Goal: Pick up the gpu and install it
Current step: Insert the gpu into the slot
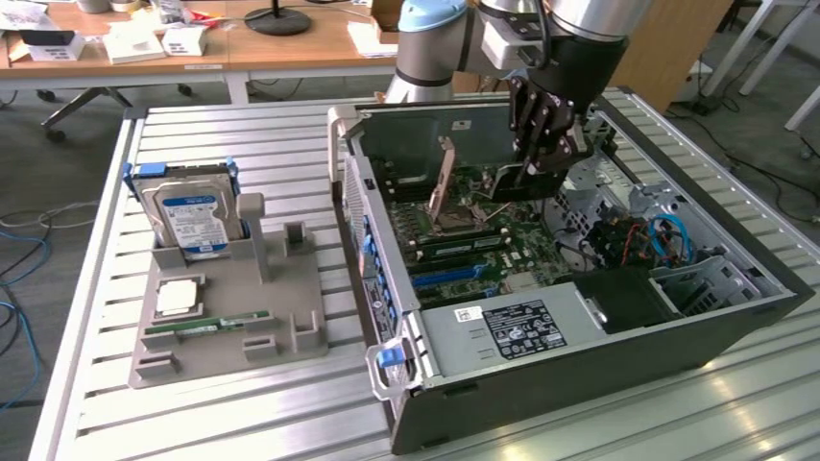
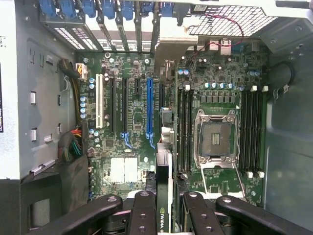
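black jointed fingers of the gripper [image 2: 165, 200] sit closest to the wrist lens, closed narrowly on the gpu [image 2: 163, 178], a thin flat black card seen edge-on and held upright, presumably so its lower edge can meet a slot squarely. on the card's face, between the fingers, a green-and-white mark reads "nvidia", with further letters cut off. beyond it lies the green motherboard [image 2: 220, 73], and the long blue expansion slot [image 2: 149, 105] runs roughly parallel with the card and just beside its line, so the grip appears chosen to match that slot's direction. the bare silver cpu socket [image 2: 216, 137] lies near the card on its other side. from the exterior view, the gripper [image 1: 539, 158] hangs inside the open dark computer case [image 1: 717, 317], the gpu [image 1: 523, 182] above the board and not yet seated. the white power supply label [image 1: 519, 327] carries print too small to read. well apart, the silver hard drive with blue-white label [image 1: 192, 216] stands in a grey holder tray [image 1: 288, 351].
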Robot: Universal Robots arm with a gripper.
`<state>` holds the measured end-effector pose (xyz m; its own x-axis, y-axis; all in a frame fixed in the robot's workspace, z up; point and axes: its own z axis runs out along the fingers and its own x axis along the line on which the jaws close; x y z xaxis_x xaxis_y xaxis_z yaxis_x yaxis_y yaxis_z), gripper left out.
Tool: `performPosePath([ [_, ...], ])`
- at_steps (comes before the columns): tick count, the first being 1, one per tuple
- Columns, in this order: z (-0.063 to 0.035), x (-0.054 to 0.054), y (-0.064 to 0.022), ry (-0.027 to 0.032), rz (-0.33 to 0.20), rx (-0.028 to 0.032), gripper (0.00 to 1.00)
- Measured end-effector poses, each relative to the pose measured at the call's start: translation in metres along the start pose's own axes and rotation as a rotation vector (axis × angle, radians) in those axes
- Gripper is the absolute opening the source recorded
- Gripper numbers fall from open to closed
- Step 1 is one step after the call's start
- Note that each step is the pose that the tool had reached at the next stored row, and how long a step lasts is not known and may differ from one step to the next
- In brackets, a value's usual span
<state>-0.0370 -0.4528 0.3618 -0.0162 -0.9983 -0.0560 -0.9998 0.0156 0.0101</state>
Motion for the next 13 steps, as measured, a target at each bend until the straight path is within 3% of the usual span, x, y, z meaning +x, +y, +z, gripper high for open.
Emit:
performPosePath([
  [13,0.0006,0.0001,0.0030,0.0001,0.000,0.0010,0.26],
])
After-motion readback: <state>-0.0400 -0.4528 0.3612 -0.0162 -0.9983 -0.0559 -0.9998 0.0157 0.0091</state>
